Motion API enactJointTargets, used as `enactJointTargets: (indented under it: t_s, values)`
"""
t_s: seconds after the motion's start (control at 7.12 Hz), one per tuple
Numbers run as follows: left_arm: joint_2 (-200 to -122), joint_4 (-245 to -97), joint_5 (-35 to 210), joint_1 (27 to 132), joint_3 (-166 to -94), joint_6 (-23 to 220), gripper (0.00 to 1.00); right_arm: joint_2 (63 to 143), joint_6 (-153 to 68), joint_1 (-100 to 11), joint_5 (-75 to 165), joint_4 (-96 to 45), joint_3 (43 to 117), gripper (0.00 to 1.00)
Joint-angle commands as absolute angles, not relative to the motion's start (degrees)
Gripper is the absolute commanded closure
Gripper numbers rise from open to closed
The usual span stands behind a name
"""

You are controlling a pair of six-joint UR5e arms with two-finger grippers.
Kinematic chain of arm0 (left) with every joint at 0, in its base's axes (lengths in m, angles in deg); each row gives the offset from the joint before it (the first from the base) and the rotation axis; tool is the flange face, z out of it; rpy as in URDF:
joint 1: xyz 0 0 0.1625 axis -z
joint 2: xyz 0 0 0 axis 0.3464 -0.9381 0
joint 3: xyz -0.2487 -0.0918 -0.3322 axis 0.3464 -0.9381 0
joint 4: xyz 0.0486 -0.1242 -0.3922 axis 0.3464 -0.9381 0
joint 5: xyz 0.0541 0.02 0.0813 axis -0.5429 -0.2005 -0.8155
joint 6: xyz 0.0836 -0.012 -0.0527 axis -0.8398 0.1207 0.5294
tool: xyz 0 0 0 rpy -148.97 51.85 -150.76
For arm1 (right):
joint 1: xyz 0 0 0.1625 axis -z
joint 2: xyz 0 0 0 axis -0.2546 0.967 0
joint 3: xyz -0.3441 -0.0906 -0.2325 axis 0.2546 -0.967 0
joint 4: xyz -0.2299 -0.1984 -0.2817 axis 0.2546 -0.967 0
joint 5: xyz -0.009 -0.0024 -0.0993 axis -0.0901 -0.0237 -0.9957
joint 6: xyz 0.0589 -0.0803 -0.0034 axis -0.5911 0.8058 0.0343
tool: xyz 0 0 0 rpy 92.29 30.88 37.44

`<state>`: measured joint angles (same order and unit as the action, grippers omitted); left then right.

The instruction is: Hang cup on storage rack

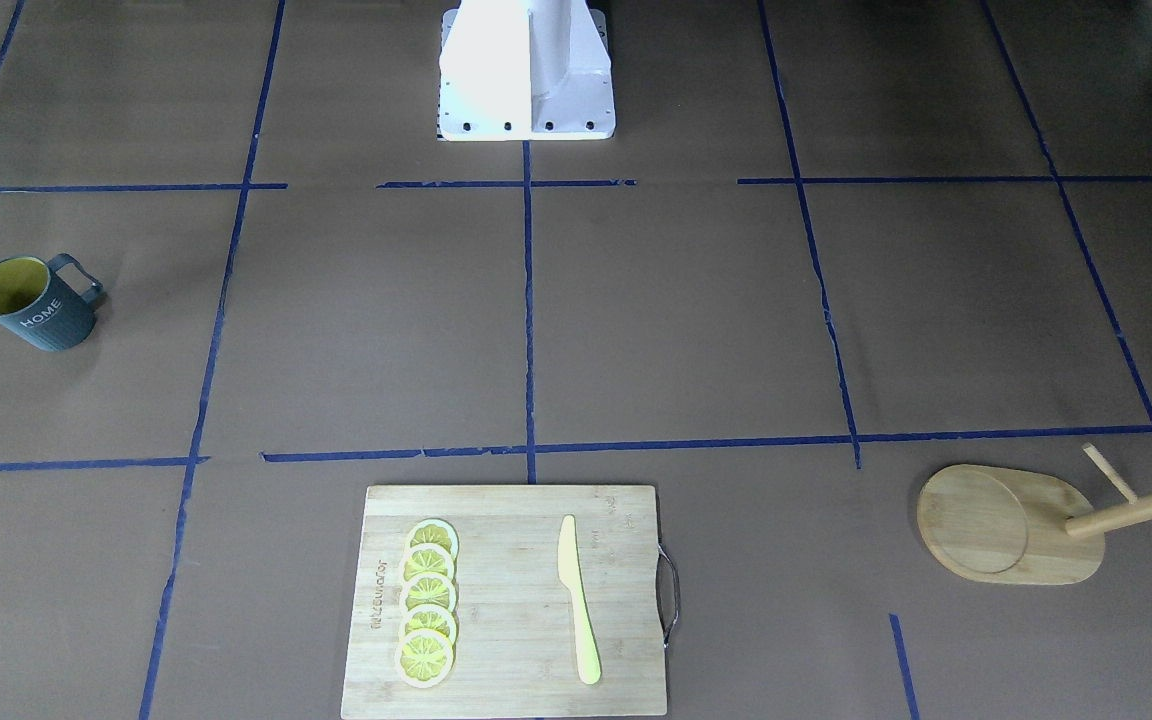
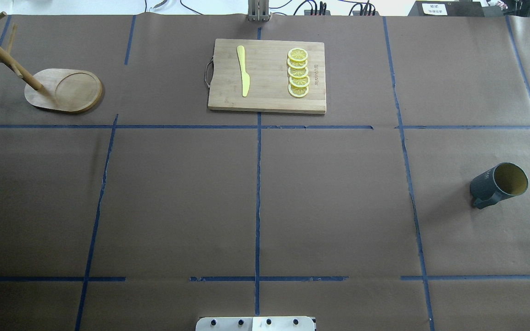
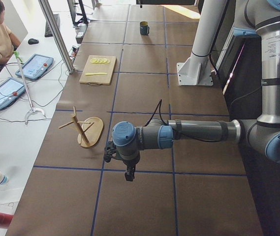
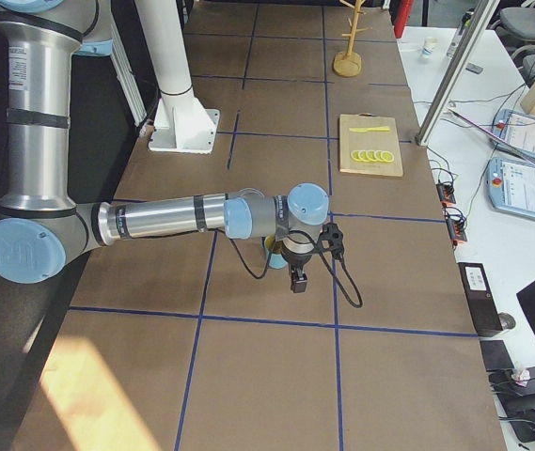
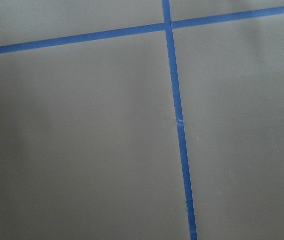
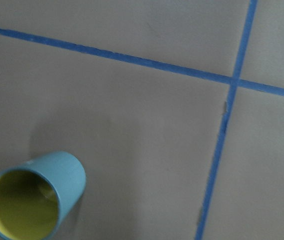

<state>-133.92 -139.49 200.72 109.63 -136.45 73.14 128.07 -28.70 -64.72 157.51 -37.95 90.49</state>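
So here's my setup: the cup (image 2: 498,184) stands upright on the brown-papered table (image 2: 177,197) way over on my right side, nothing touching it, handle turned back toward my base and a bit toward the middle. The white HOME lettering shows from the operators' side. The storage rack (image 2: 68,89) is on my left at the table's far edge, standing on its oval base with the post and pegs up, so the two are well apart, pretty much at opposite ends, and the cup isn't on any peg yet. My right gripper (image 4: 298,280) hangs pointing down over the table close to the cup. The right wrist cam catches the cup in its lower left corner and looks straight into the yellow-green inside. My left gripper (image 3: 130,175) hangs pointing down over the table near the rack, holding nothing that I can see, and its wrist cam only gets brown paper and a crossing of the blue tape lines (image 5: 174,75). Honestly, whether either claw is spread or pressed together, I can't tell, since both only show up small in the side cams. Between cup and rack, at the far edge in the middle, lies a bamboo cutting board (image 2: 269,99) with a yellow knife (image 2: 243,71) and a row of five lemon slices (image 2: 298,72) on it.
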Motion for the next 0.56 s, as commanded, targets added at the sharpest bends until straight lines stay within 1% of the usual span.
enactJointTargets:
  t_s: [0.0,0.28,0.42]
  values:
    - [-133.93,-139.61,200.72,109.48,-136.35,73.14,0.00,128.51,-49.49,-56.74,157.48,-21.94,90.34,0.00]
    - [-133.93,-139.70,200.72,109.47,-136.26,73.14,0.00,130.18,-56.40,-49.80,151.98,-17.05,90.34,0.00]
    - [-133.93,-139.70,200.72,109.47,-136.26,73.14,0.00,132.02,-57.39,-48.37,150.03,-14.51,90.34,0.00]
